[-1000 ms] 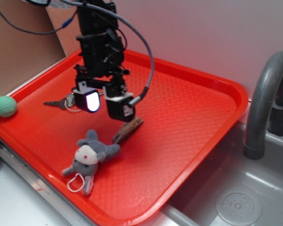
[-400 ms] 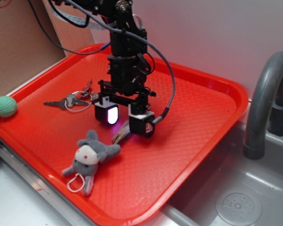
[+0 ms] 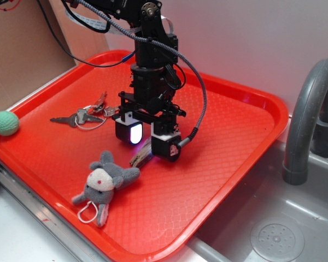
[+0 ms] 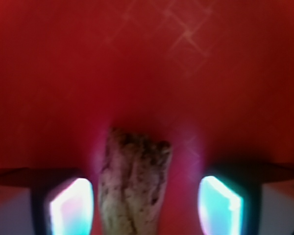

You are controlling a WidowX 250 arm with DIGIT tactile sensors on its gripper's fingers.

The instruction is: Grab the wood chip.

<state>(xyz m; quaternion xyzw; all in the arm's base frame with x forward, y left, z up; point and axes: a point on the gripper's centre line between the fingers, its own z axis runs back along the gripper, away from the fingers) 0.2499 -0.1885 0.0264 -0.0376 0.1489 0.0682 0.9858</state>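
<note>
Fingers [image 3: 147, 141] now lower, astride wood chip [image 4: 132, 186]; no legible writing.

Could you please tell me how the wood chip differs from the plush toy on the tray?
The wood chip is brown, rough and streaky; the plush toy is grey, soft-looking, with a white face. The chip lies between the open gripper's fingers; the toy lies clear of the gripper, nearer the tray's front edge. Both rest on the red tray.

Black arm [image 3: 150, 65], braided cable [image 3: 199, 103], glowing pads [image 3: 134, 134]
</note>
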